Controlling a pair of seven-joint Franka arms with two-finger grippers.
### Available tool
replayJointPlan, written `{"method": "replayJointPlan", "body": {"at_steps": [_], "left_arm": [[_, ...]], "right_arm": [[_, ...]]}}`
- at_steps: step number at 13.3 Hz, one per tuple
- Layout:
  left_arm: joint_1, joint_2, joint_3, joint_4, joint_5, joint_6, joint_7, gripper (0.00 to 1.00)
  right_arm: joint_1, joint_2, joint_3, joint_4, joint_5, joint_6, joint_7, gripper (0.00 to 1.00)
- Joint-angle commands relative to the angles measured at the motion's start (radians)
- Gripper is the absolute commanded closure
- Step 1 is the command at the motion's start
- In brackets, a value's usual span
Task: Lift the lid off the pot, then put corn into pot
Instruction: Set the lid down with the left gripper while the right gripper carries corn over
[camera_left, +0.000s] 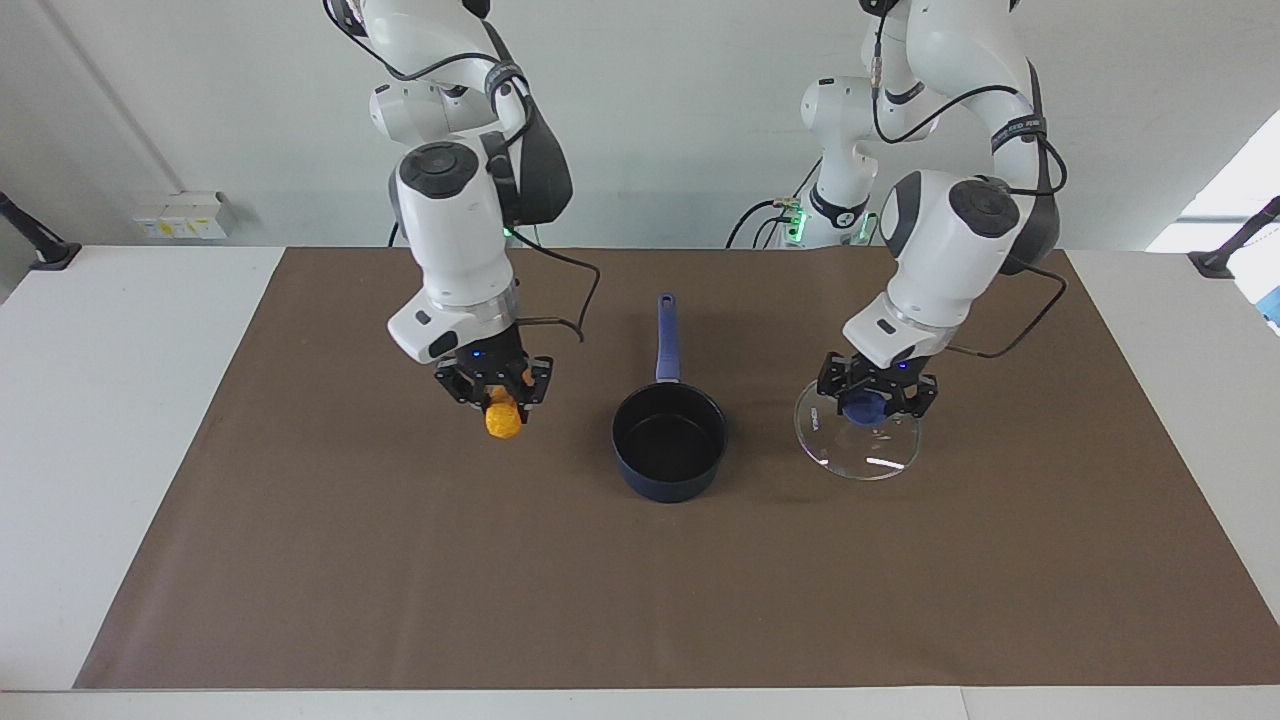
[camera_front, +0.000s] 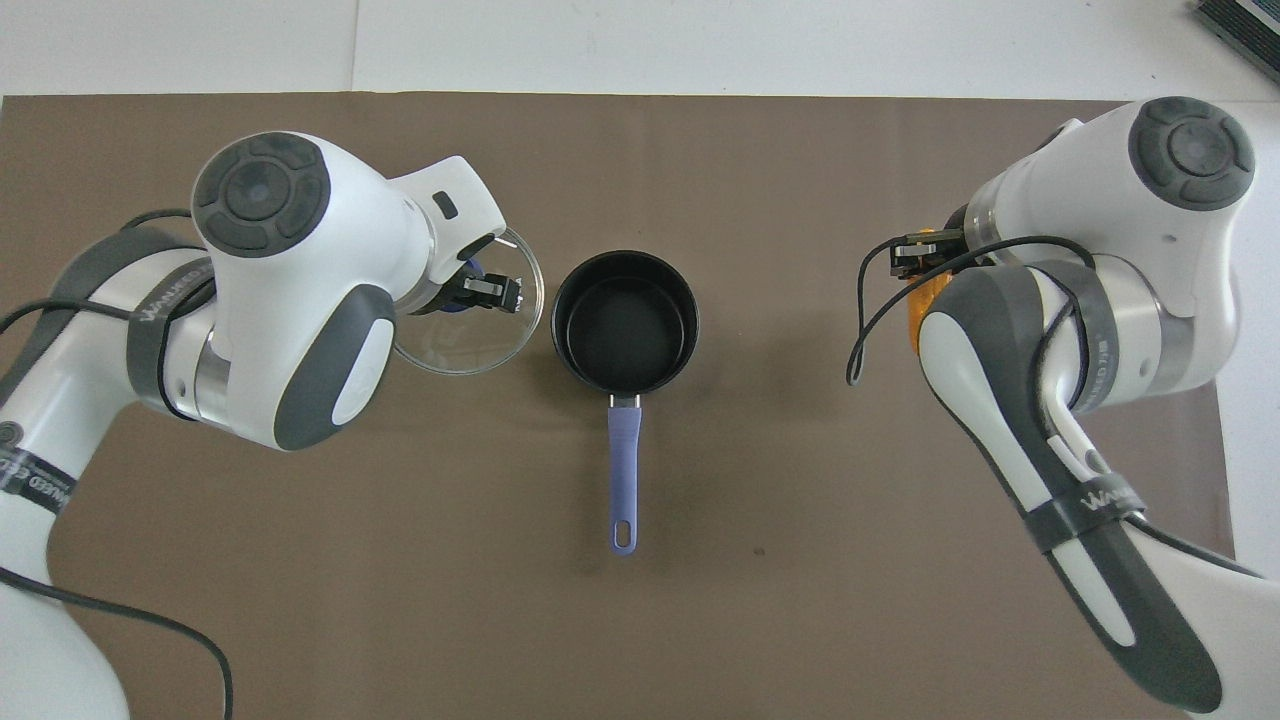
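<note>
The dark blue pot (camera_left: 669, 440) stands open in the middle of the brown mat, its black inside bare, its long blue handle (camera_left: 666, 335) pointing toward the robots; it also shows in the overhead view (camera_front: 625, 318). My left gripper (camera_left: 868, 408) is shut on the blue knob of the glass lid (camera_left: 858, 450) and holds it low over the mat beside the pot, toward the left arm's end; the lid also shows in the overhead view (camera_front: 500, 335). My right gripper (camera_left: 497, 398) is shut on the yellow-orange corn (camera_left: 501, 420), held level over the mat beside the pot, toward the right arm's end.
The brown mat (camera_left: 640, 600) covers most of the white table (camera_left: 100, 400). A small white box (camera_left: 180, 215) sits at the wall near the right arm's end. A black clamp (camera_left: 1225, 250) stands at the table's corner by the left arm's end.
</note>
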Motion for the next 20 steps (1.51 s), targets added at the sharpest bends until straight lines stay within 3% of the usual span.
{"method": "replayJointPlan", "body": {"at_steps": [1,3,7,14,17,18,19,20], "left_arm": [[0.077,-0.045,-0.010,-0.076,-0.034,0.050,0.101,1.00],[0.141,-0.039,-0.010,-0.107,-0.053,0.090,0.158,1.00],[0.247,0.018,-0.008,-0.125,-0.155,0.173,0.346,1.00],[0.293,0.131,-0.008,-0.124,-0.155,0.242,0.377,1.00],[0.311,0.145,-0.010,-0.113,-0.182,0.230,0.376,1.00],[0.315,0.145,-0.010,-0.113,-0.202,0.227,0.376,0.92],[0.313,0.145,-0.008,-0.113,-0.204,0.225,0.376,0.76],[0.312,0.143,-0.008,-0.113,-0.204,0.223,0.373,0.35]], "right_arm": [[0.004,0.170,0.031,0.210,0.036,-0.026,0.073,1.00],[0.047,0.253,0.056,0.318,0.044,-0.038,0.146,1.00],[0.142,0.350,0.059,0.363,0.045,0.031,0.239,1.00],[0.154,0.376,0.064,0.332,0.047,0.056,0.236,1.00],[0.154,0.399,0.064,0.332,0.050,0.085,0.233,0.99],[0.153,0.399,0.064,0.330,0.053,0.091,0.234,0.89],[0.153,0.399,0.065,0.329,0.054,0.091,0.236,0.67],[0.154,0.398,0.064,0.324,0.056,0.091,0.236,0.38]]}}
